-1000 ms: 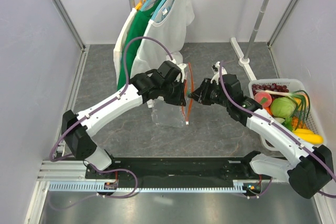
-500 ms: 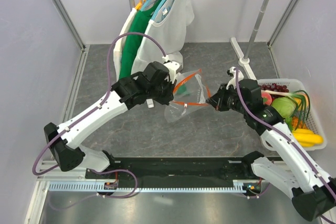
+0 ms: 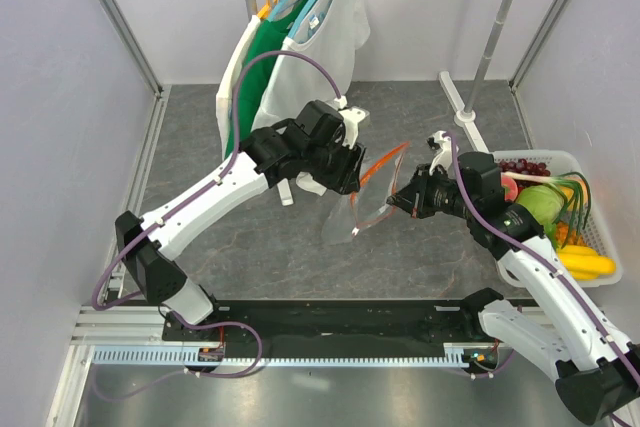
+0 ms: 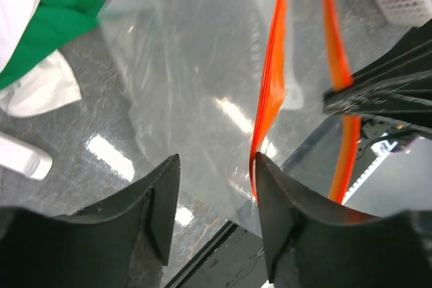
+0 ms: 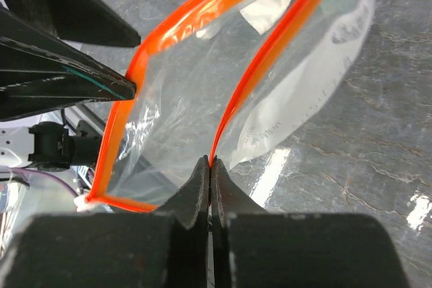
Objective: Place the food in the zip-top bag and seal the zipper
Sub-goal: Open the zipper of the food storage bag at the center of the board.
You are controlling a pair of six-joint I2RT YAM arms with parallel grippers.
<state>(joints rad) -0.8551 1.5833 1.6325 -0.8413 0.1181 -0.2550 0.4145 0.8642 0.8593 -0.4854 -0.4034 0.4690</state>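
The zip-top bag (image 3: 352, 215) hangs clear and floppy above the floor between the two arms, mouth gaping. Its red-orange zipper (image 3: 385, 162) is split into two strips (image 5: 246, 79). My right gripper (image 3: 396, 202) (image 5: 211, 161) is shut on the nearer strip. My left gripper (image 3: 352, 175) (image 4: 214, 165) stands open at the other strip (image 4: 270, 92), which rests against the inner side of one finger (image 4: 270, 187) without being pinched. The food (image 3: 540, 205) lies in the white basket at the right: green onions (image 3: 578, 199), bananas (image 3: 588, 263), red round pieces (image 3: 515, 166).
The white slatted basket (image 3: 545, 156) sits against the right wall beside my right arm. A clothes rack with white and green garments (image 3: 290, 57) stands at the back, its pole (image 3: 495, 37) to the right. Grey floor lies under the bag.
The left gripper has opened and let go of the zipper strip it held taut half a second ago. The right gripper shut on its strip and still holds it; the bag now sags.
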